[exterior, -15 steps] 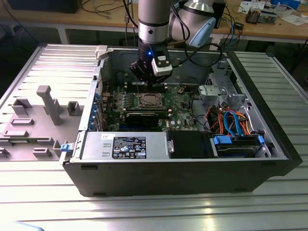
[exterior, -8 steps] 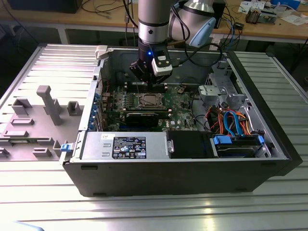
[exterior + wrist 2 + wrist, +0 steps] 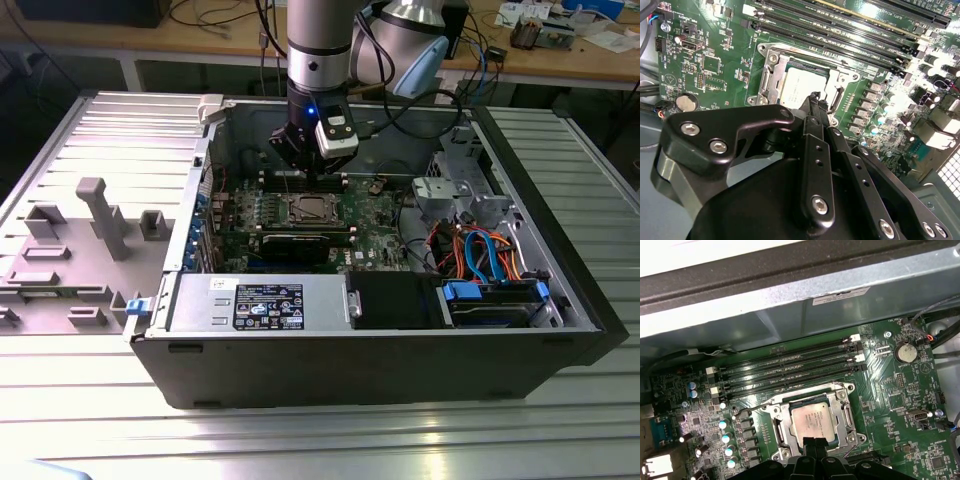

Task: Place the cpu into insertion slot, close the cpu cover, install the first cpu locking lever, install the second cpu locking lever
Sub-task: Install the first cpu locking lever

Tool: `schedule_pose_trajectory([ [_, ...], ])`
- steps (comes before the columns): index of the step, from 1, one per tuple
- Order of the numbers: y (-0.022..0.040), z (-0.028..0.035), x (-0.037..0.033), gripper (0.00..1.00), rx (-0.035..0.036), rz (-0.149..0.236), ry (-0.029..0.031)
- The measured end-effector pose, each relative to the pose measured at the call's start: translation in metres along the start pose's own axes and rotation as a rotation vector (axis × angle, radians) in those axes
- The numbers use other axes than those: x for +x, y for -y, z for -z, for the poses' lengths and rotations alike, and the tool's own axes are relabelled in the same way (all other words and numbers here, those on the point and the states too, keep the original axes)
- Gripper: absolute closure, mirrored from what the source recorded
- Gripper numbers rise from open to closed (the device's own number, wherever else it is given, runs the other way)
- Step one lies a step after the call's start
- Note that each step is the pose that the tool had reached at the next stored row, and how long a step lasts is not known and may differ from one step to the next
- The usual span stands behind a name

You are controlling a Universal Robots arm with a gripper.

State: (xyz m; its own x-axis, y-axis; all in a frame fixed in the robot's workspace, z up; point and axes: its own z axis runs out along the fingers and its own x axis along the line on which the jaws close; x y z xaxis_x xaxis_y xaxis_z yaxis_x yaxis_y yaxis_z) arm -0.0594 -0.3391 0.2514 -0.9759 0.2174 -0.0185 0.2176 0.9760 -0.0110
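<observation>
In the exterior view the gripper [image 3: 312, 172] is hovering at twelve o'clock of the insertion slot [image 3: 306, 209], fingers pressed together, holding nothing. In both wrist views the cpu [image 3: 814, 419] is sitting in the slot, the cpu cover [image 3: 845, 390] framing it

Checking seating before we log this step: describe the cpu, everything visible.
The cpu is a flat square chip with a silvery metal top bearing faint print. It lies level in the socket, framed by the cpu cover, whose silvery frame surrounds it. The gripper hangs just over its near edge; contact cannot be told. Long black memory slots run beside it.
</observation>
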Motion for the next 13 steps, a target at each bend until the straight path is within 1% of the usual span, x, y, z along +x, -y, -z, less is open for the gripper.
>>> schedule_pose_trajectory([
  [13,0.0000,0.0000,0.0000,0.89,-0.0001,0.005,0.0001],
])
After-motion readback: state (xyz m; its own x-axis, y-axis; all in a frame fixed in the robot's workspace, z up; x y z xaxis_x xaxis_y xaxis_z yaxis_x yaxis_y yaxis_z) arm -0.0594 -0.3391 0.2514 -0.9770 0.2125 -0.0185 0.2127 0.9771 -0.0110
